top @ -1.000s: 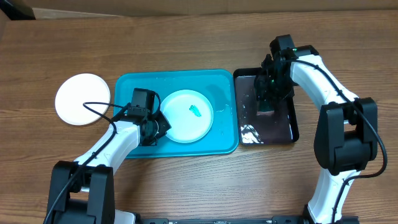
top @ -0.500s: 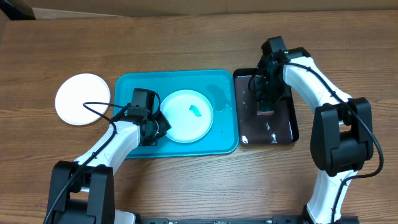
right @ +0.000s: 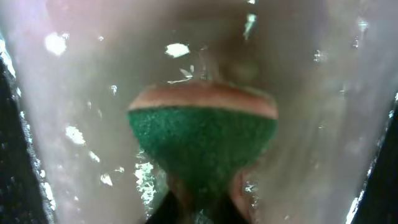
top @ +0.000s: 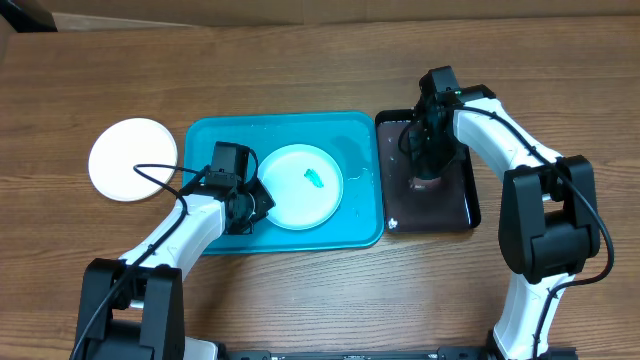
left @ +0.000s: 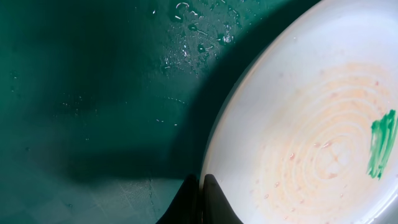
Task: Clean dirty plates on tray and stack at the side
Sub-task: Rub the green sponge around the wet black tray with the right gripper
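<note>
Presently my left claw [left: 201,200] pinches the smeared plate [left: 311,143] by its rim, mid-bench; my right claw [right: 200,202] squeezes a green sponge [right: 202,140] over the black tray [top: 458,205].

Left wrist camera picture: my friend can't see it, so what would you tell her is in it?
A white plate with a green smear near its right edge and faint orange streaks lies on a wet turquoise tray. At the bottom, the left gripper pinches the plate's rim.
</note>
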`<action>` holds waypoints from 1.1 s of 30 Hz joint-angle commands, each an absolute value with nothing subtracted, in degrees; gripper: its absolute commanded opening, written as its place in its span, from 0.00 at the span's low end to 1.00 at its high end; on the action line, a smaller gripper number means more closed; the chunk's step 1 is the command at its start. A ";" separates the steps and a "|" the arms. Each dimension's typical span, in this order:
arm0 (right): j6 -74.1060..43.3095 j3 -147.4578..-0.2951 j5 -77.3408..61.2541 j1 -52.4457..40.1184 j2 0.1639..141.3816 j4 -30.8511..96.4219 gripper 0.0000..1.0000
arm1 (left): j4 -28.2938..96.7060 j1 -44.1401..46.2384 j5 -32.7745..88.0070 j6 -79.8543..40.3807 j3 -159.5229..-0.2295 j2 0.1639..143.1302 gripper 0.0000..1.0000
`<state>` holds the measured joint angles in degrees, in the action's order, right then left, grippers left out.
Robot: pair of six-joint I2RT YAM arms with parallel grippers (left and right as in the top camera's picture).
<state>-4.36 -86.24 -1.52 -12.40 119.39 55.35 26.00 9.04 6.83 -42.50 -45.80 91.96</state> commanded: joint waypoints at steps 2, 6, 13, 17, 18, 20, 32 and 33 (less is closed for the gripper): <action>-4.47 -88.12 -1.56 -12.69 116.81 57.82 0.04 | 25.85 9.41 6.87 -42.39 -45.25 93.21 0.04; -4.49 -88.86 -1.56 -12.93 113.82 60.53 0.04 | 25.87 9.41 6.87 -42.19 -45.25 93.21 0.04; -4.49 -88.86 -1.93 -13.17 107.28 64.03 0.04 | 25.85 9.41 6.90 -42.22 -45.25 93.21 0.05; -4.49 -88.86 -3.64 -13.04 107.00 63.55 0.04 | 25.82 9.41 6.90 -42.22 -45.25 93.21 0.05; -4.49 -88.86 -3.84 -12.99 107.00 63.35 0.04 | 25.85 9.41 6.90 -42.22 -45.25 93.21 0.05; -4.49 -88.86 -4.12 -12.99 107.00 62.98 0.04 | 25.85 9.41 6.90 -42.22 -45.25 93.21 0.04; -4.47 -90.80 -6.52 -14.15 106.65 67.51 0.04 | 25.85 9.41 6.90 -42.22 -45.25 93.21 0.13; -4.49 -90.78 -6.00 -14.31 106.65 67.53 0.04 | 25.85 9.41 6.90 -42.22 -45.25 93.21 0.17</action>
